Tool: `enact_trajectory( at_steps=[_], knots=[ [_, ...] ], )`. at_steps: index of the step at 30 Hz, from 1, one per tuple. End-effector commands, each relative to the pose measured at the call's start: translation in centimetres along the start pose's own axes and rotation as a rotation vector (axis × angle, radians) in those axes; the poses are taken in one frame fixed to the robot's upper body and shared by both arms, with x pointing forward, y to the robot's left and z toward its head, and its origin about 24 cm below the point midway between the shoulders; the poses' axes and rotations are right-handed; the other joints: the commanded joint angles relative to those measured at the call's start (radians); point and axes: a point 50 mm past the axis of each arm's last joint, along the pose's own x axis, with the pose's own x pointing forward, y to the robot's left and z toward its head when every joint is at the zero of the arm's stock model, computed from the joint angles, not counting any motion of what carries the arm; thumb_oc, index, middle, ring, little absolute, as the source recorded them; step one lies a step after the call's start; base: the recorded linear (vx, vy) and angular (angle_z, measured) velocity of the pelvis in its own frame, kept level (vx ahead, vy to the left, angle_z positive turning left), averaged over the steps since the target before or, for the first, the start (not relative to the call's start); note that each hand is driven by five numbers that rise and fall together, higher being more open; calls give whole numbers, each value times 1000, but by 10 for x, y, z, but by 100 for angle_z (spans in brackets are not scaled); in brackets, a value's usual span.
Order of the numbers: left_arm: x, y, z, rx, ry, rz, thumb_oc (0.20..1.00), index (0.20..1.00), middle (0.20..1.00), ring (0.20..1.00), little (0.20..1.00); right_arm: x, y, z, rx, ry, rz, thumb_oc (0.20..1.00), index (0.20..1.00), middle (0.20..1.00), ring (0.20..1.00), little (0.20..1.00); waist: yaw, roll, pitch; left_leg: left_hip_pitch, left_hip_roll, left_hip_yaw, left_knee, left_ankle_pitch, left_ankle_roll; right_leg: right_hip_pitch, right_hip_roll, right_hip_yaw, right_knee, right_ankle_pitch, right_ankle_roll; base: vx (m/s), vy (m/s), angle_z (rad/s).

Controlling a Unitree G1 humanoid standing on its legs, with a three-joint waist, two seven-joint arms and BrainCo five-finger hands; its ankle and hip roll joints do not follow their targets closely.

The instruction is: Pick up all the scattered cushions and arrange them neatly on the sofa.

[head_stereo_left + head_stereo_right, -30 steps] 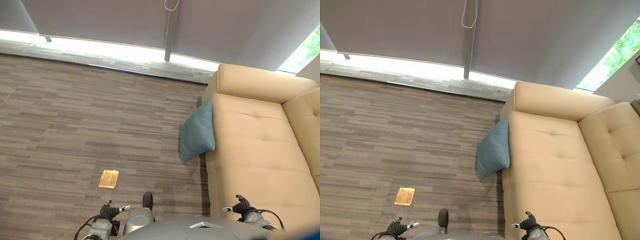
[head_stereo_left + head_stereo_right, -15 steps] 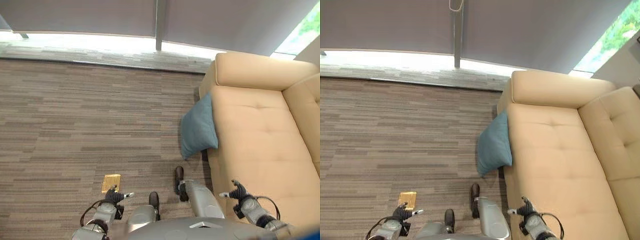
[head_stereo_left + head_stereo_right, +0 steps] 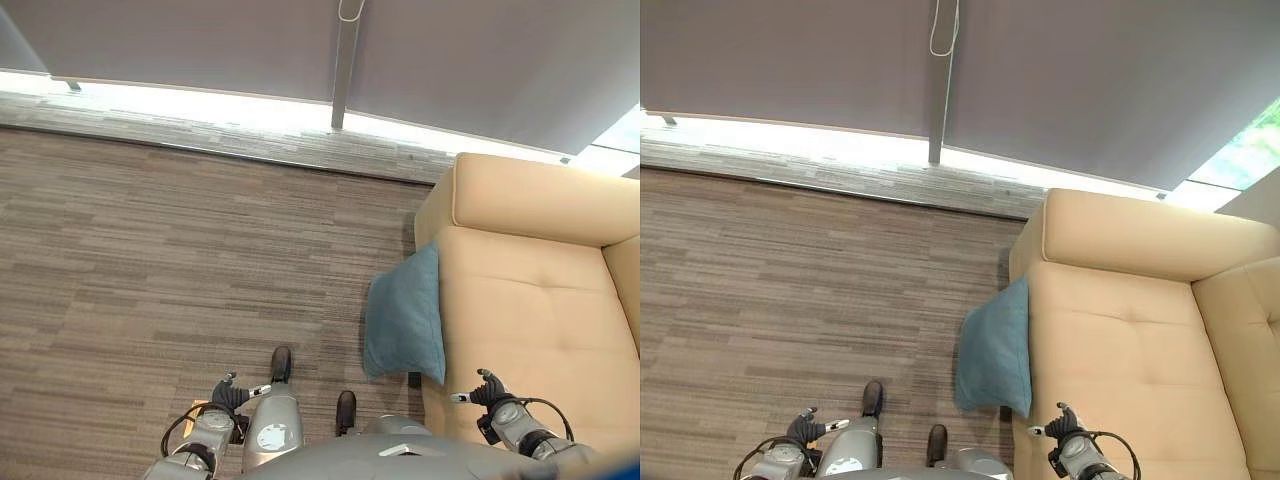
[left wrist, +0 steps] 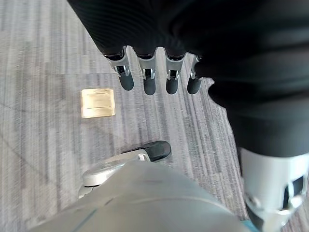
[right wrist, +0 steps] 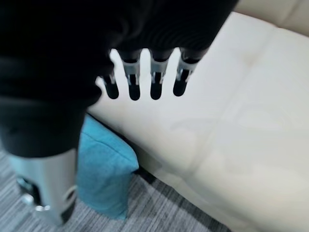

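Observation:
A teal cushion [image 3: 405,318] stands on the carpet, leaning against the front of the beige sofa [image 3: 535,290] below its armrest. The cushion [image 5: 104,171] also shows in the right wrist view beside the sofa's seat edge [image 5: 203,135]. My left hand [image 3: 228,396] hangs low over the carpet, left of the cushion, fingers [image 4: 147,77] straight and holding nothing. My right hand [image 3: 487,392] hangs over the near part of the sofa seat, right of the cushion, its fingers [image 5: 155,79] straight and empty. Both hands are apart from the cushion.
Grey-brown carpet [image 3: 170,260] stretches left of the sofa. A brass floor plate [image 4: 98,102] is set into it under my left hand. A closed grey roller blind [image 3: 250,40] with a pull cord runs along the far wall above a bright sill strip.
The whole view has shifted, so the camera moved: the sofa and cushion now sit further right and lower, closer to me. Both hands hang low as before.

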Motion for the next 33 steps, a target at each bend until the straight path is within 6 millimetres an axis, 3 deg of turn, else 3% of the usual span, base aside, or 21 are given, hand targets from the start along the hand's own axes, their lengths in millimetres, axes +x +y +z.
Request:
enact_trajectory(
  at_steps=[1, 3, 6, 8, 11, 12, 13, 16, 18, 21, 23, 28, 33],
  knots=[
    [1, 14, -4, 51, 0, 26, 1000, 1000, 1000, 1000, 1000, -2, 4, -2, -10, -6, 3, 1000, 1000, 1000, 1000, 1000, 14, -42, -30, 38, -57, 20, 100, -140, 8, -112, -50, 14, 154, 1, 118, 109, 204, -57],
    [1, 19, -4, 56, 0, 41, 1000, 1000, 1000, 1000, 1000, -2, 8, 3, -10, -21, 17, 1000, 1000, 1000, 1000, 1000, 18, -39, -32, 64, -65, 37, 87, -153, 30, -139, -60, 25, 233, 1, 138, 142, 266, -50],
    [3, 29, 6, 60, -31, 70, 1000, 1000, 1000, 1000, 1000, -1, 9, 15, -31, -63, 23, 1000, 1000, 1000, 1000, 1000, 13, -17, 0, 99, -63, 50, 83, -170, 65, -253, -76, -2, 467, 71, 173, 108, 232, -31],
    [3, 27, 5, 51, -27, 65, 1000, 1000, 1000, 1000, 1000, -1, 8, 17, -38, -72, 22, 1000, 1000, 1000, 1000, 1000, 12, -11, 1, 130, -69, 61, 70, -185, 69, -278, -103, -62, 454, 72, 165, 148, 146, -30],
    [2, 23, 1, 33, -11, 55, 1000, 1000, 1000, 1000, 1000, 1, 2, 20, -56, -79, 5, 1000, 1000, 1000, 1000, 1000, 13, -1, 0, 164, -75, 89, 63, -212, 69, -294, -142, -195, 314, 67, 143, 201, 69, -61],
    [2, 23, 1, 33, -11, 55, 1000, 1000, 1000, 1000, 1000, 1, 2, 20, -56, -79, 5, 1000, 1000, 1000, 1000, 1000, 13, -1, 0, 164, -75, 89, 63, -212, 69, -294, -142, -195, 314, 67, 143, 249, 49, -65],
    [2, 24, 0, 25, -5, 57, 1000, 1000, 1000, 1000, 1000, 2, -2, 21, -69, -82, -4, 1000, 1000, 1000, 1000, 1000, 5, 3, 6, 186, -77, 110, 75, -228, 64, -330, -163, -273, 278, 103, 153, 200, 32, -71],
    [2, 20, 2, 58, -19, 44, 1000, 1000, 1000, 1000, 1000, 0, 0, 8, -55, -44, 2, 1000, 1000, 1000, 1000, 1000, -7, -15, -8, 207, -97, 104, 111, -275, 54, -276, -123, -230, 198, 91, 138, 291, -28, -33],
    [2, 19, 3, 65, -22, 33, 1000, 1000, 1000, 1000, 1000, -1, 1, -1, -32, -18, 3, 1000, 1000, 1000, 1000, 1000, -19, -28, -24, 201, -98, 111, 165, -288, 28, -240, -112, -229, 155, 91, 126, 183, -71, 42],
    [3, 12, 15, 76, -61, 12, 1000, 1000, 1000, 1000, 1000, 0, -4, -4, -4, -4, -16, 1000, 1000, 1000, 1000, 1000, -14, -46, -24, 117, -75, 91, 357, -251, -10, -163, -86, -185, 84, 81, 97, 158, -60, 32],
    [3, 9, 16, 82, -62, 6, 1000, 1000, 1000, 1000, 1000, 1, -6, 0, -20, -16, -21, 1000, 1000, 1000, 1000, 1000, 1, -59, -24, 72, -73, 43, 295, -270, -1, -143, -86, -138, 71, 73, 103, 124, 72, -60],
    [3, 6, 14, 57, -50, 3, 1000, 1000, 1000, 1000, 1000, 2, -9, 3, -39, -25, -31, 1000, 1000, 1000, 1000, 1000, 28, -49, -17, 29, -81, -111, 192, -190, -14, -117, -57, -47, 77, 53, 97, 105, 97, -77],
    [1, 4, 3, 72, -20, -11, 1000, 1000, 1000, 1000, 1000, 1, -5, -1, -60, -8, -14, 1000, 1000, 1000, 1000, 1000, 20, -24, -44, 99, -86, -72, 118, -186, 18, -131, -62, 34, 116, 53, 125, 98, 258, -80]
  ],
)
